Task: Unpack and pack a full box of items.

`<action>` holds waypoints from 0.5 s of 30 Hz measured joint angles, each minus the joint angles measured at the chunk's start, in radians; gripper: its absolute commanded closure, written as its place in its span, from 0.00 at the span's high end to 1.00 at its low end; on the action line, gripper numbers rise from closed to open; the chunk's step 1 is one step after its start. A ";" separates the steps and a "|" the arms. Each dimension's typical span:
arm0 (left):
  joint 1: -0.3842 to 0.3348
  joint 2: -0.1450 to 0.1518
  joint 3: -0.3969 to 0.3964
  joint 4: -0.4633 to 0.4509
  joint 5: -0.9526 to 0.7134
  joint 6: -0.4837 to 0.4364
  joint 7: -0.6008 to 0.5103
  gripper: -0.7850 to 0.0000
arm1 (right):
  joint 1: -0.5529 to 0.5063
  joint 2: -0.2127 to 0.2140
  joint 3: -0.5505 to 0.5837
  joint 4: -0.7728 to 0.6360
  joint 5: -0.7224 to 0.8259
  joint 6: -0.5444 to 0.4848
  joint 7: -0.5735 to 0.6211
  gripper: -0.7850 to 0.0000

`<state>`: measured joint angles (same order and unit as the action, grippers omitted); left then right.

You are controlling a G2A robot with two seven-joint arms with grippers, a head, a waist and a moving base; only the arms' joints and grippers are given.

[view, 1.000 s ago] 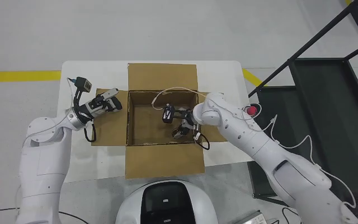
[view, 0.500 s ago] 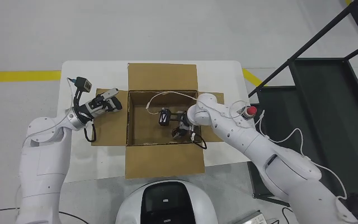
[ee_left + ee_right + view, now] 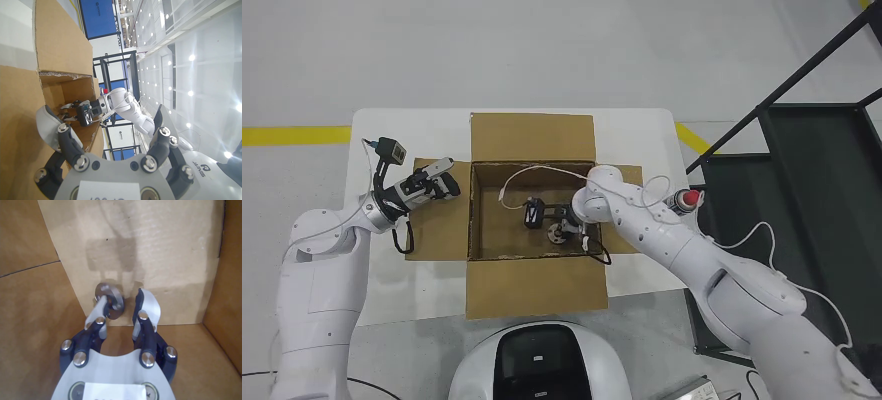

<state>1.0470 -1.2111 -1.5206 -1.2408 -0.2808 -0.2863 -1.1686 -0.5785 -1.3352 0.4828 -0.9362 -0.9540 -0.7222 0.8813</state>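
Note:
An open cardboard box (image 3: pixel 532 135) sits mid-table with its flaps spread out. My right gripper (image 3: pixel 558 236) is down inside it, partly closed and closing, just above the box floor (image 3: pixel 151 247). A round metal disc (image 3: pixel 110 305) lies on that floor; one fingertip (image 3: pixel 100 306) overlaps it and the other finger stands apart to the side. In the left wrist view the right gripper (image 3: pixel 67 112) is inside the box (image 3: pixel 62 56). My left gripper (image 3: pixel 442 183) hangs open over the box's left flap, holding nothing (image 3: pixel 103 121).
A small red-topped object (image 3: pixel 689 197) stands at the table's right edge behind the right arm. A black metal frame (image 3: pixel 802 110) rises to the right of the table. White table (image 3: pixel 412 130) surface shows around the box flaps.
My right gripper has sunk lower toward the box floor. The left arm has stayed where it was.

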 measured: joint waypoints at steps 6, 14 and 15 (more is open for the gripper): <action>0.000 0.000 0.000 0.000 0.000 0.000 0.000 1.00 | 0.000 0.004 0.014 -0.007 0.005 -0.035 -0.019 0.00; 0.000 0.000 0.000 0.000 0.000 0.000 0.000 1.00 | -0.028 0.047 0.104 -0.099 0.029 -0.056 -0.072 0.00; 0.000 0.000 0.000 0.000 0.000 0.000 0.000 1.00 | -0.036 0.055 0.116 -0.117 0.024 -0.053 -0.073 0.00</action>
<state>1.0470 -1.2111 -1.5206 -1.2408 -0.2808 -0.2863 -1.1686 -0.6142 -1.2802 0.5992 -1.0529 -0.9302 -0.7753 0.8086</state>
